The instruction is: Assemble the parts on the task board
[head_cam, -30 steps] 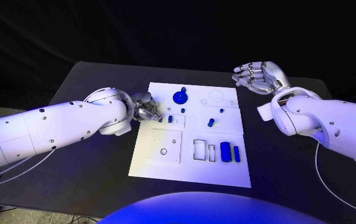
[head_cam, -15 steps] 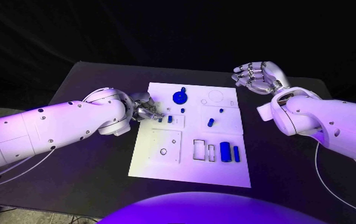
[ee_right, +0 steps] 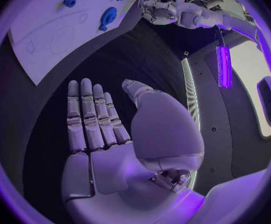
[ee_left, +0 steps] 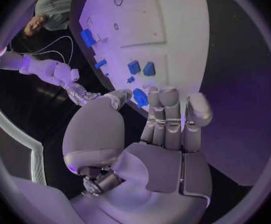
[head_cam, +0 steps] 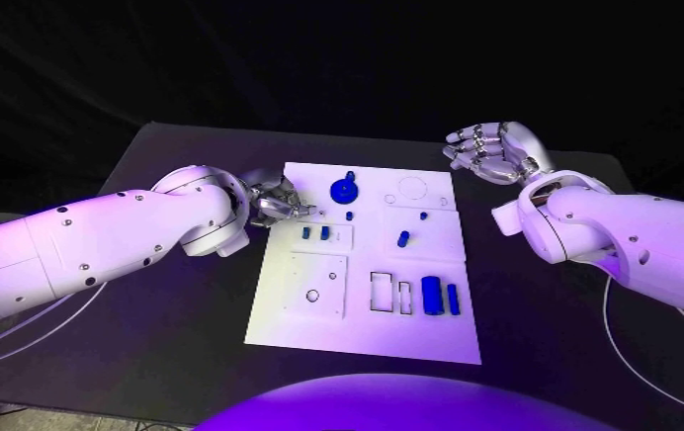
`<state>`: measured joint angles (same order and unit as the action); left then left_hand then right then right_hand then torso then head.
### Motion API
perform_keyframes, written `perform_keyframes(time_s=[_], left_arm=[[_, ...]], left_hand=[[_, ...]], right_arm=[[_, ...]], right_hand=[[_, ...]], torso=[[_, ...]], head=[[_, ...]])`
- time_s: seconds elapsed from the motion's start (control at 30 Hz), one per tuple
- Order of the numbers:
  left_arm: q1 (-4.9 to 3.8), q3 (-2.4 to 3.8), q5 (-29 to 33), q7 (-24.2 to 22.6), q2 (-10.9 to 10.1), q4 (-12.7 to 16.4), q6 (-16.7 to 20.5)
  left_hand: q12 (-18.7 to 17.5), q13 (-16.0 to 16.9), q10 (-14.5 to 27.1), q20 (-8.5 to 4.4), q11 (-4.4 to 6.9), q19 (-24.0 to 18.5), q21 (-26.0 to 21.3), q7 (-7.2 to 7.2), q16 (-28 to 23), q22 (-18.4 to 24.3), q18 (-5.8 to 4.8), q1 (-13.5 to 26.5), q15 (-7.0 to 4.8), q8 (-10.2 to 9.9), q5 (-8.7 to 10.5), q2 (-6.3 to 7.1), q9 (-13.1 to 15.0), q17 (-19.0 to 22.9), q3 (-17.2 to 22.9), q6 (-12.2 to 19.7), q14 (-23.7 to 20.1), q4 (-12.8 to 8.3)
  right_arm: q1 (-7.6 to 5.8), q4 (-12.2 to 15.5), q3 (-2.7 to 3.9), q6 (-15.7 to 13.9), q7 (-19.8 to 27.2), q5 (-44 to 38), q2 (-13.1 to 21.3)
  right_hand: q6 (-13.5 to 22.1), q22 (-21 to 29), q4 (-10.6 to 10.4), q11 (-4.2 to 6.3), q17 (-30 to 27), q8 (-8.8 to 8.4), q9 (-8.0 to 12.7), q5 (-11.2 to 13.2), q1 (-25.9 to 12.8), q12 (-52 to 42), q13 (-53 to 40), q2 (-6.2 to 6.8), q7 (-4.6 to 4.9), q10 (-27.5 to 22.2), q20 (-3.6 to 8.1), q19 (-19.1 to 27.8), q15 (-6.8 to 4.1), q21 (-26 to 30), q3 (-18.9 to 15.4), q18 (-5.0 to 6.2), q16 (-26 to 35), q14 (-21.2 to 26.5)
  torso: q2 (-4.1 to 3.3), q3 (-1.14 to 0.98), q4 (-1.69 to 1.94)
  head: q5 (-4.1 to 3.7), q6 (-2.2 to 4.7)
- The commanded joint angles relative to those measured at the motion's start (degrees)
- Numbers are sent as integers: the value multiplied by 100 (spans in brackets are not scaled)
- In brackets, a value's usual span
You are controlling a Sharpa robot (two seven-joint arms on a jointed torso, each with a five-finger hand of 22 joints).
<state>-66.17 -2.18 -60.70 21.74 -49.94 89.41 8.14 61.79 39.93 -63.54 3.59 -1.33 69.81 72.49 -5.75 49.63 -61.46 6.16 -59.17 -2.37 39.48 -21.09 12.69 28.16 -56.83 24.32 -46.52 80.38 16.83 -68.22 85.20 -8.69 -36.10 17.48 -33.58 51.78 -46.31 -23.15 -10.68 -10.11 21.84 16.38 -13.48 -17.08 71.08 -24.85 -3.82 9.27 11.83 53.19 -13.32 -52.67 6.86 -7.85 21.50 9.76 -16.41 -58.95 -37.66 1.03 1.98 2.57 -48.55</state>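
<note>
Task board (head_cam: 306, 312), a white plate, lies in the middle of the black counter (head_cam: 171, 352), its long axis running from six o'clock toward twelve. Nearest, at its five o'clock corner, two upright blue bars (head_cam: 439, 296) stand beside two outlined rectangular slots. Further up, at about nine o'clock, two small blue pieces (head_cam: 315, 233) sit just inside the board's edge. The left hand (head_cam: 277, 202) hovers there at the ten o'clock edge, closest of the two hands to those pieces, which lie just toward four o'clock from its fingers (ee_left: 165, 104). The fingers are curled, one set apart from the others; a small blue part (ee_left: 140, 97) shows against the fingertips in the wrist view, but whether it is pinched or only lies behind them cannot be told. Farthest, near twelve, a blue disc (head_cam: 347, 189) stands on the board. The right hand (head_cam: 489, 152) waits off the board at two o'clock, palm flat, fingers (ee_right: 85, 114) extended, holding nothing.
</note>
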Motion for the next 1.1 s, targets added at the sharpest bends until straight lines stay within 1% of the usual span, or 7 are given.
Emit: perform_keyframes(time_s=[0.03, 0.1, 0.13, 0.23, 0.4, 0.87, 1.1], left_arm=[[-40, 17, 353, -900, 55, -38, 329], [-50, 21, 294, -1074, 86, -58, 385], [-55, 22, 236, -1182, 109, -73, 426], [-63, 23, -28, -1485, 205, -134, 535], [-58, 0, -682, -1984, 443, -329, 729], [-27, -174, -2351, -2419, 1076, -907, 453], [-24, -201, -2738, -2339, 1234, -1041, 144]], left_hand=[[-427, -524, 581, 66, -92, -709, -728, -85, -351, 964, 244, -306, 87, 23, -3, 26, 3, 254, -50, 213, -234, -14], [-558, -629, 745, 131, -167, -1044, -1176, -147, -560, 1469, 334, -466, 151, 14, 8, 40, -29, 396, -85, 304, -406, 9], [-787, -805, 984, 178, -219, -1416, -1738, -220, 778, 2064, 428, -817, 194, -59, 4, 53, -112, -541, -33, 441, 28, -14], [-1364, -1252, 1357, 307, -356, -1550, -2217, -337, -355, 2362, 423, -1386, 328, -142, 4, 82, -256, 426, 100, 522, -875, -23], [-2160, -1995, 1430, 395, -433, -1523, -2850, -347, -752, 2800, 436, -2107, 402, -400, 21, 196, -618, 901, 105, 517, -1294, -118], [-3130, -2854, 1258, 343, -436, -1350, -2779, -240, -550, 2740, 427, -2650, 378, -1049, 33, 317, -1203, 1141, -160, 154, -1158, -341], [-3296, -3060, 1239, 336, -425, -1275, -2327, -206, 605, 2396, 422, -2699, 373, -1267, 28, 311, -1361, 667, -344, 62, -882, -313]], right_arm=[[6, -2, 1, 96, 32, -15, -3], [6, -2, 1, 99, 30, -15, -1], [6, -2, 1, 100, 29, -15, -1], [7, -1, 1, 106, 27, -15, -2], [8, -3, 1, 130, 23, -15, -13], [29, -14, 1, 162, 19, -15, -45], [31, -26, 1, 154, 17, -27, -50]], right_hand=[[5, 11, -14, -4, -6, -18, 7, -22, -48, 16, 7, 8, 209, -38, -37, 11, 46, 34, -17, 58, 33, 12], [6, 11, -14, -4, -6, -18, 7, -23, -47, 16, 7, 8, 208, -38, -37, 11, 46, 34, -17, 58, 33, 12], [6, 12, -12, -3, -6, -18, 7, -24, -44, 16, 7, 7, 208, -39, -38, 11, 46, 35, -16, 58, 34, 12], [7, 16, -5, -2, -5, -19, 8, -26, -33, 15, 7, 5, 207, -41, -38, 11, 45, 38, -13, 59, 38, 11], [7, 22, 7, -1, -4, -19, 8, -29, -15, 14, 7, 0, 206, -43, -39, 9, 44, 42, -8, 60, 43, 8], [8, 27, 14, -1, -3, -19, 9, -29, -3, 13, 7, -3, 205, -44, -39, 8, 44, 44, -5, 61, 48, 7], [9, 31, 18, -1, -3, -19, 10, -29, 2, 12, 7, -4, 206, -45, -40, 7, 44, 47, -4, 61, 51, 6]], torso=[[-5, 0, -3], [-7, 0, 1], [-8, 0, 4], [-3, -1, 11], [-3, 4, 9], [-2, -1, 6], [-7, 4, 5]], head=[[-27, 22], [-36, 27], [-42, 27], [-57, 37], [-70, 85], [-70, 146], [-94, 142]])
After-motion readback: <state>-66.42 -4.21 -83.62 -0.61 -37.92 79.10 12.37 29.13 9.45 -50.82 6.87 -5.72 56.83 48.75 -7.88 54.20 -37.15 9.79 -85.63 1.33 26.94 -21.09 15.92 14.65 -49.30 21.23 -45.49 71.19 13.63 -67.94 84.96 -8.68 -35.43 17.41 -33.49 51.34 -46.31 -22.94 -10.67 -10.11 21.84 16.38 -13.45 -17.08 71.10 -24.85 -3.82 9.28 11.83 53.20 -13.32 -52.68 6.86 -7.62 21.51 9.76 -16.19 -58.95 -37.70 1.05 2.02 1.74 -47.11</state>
